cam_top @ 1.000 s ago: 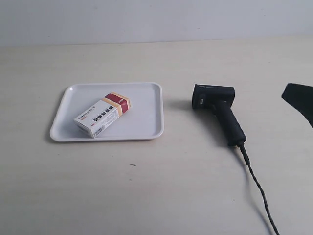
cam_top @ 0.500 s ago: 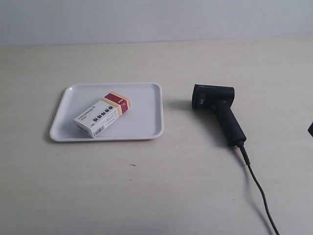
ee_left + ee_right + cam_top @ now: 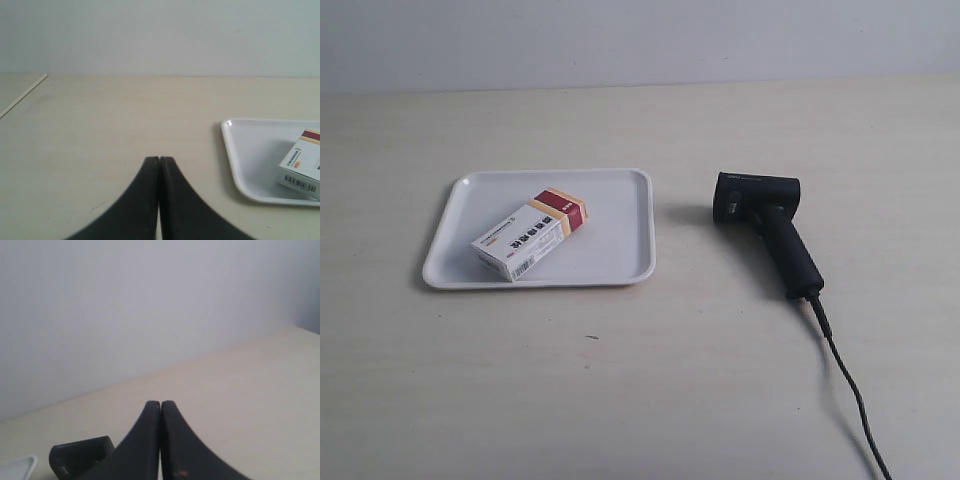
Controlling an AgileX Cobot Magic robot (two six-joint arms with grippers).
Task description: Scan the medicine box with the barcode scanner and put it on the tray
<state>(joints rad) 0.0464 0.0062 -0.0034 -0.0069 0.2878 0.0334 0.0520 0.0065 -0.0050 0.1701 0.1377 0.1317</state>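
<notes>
The medicine box (image 3: 530,236) lies flat inside the white tray (image 3: 620,215), its striped end toward the back; the left wrist view catches its barcode end (image 3: 301,171) and the tray's rim (image 3: 229,145). The black barcode scanner (image 3: 767,225) rests on the table beside the tray, cable trailing toward the front. Neither arm shows in the exterior view. My left gripper (image 3: 159,159) is shut with nothing in it, off to the side of the tray. My right gripper (image 3: 160,403) is shut and empty, with the scanner's head (image 3: 80,456) beside its fingers.
The scanner's thin cable (image 3: 850,385) runs across the table toward the front edge. A pale wall (image 3: 640,40) stands behind the table. A light strip (image 3: 22,95) marks a table edge in the left wrist view.
The dark gripper at the exterior view's right edge has pulled back out of the picture. The box, tray and scanner have not moved.
</notes>
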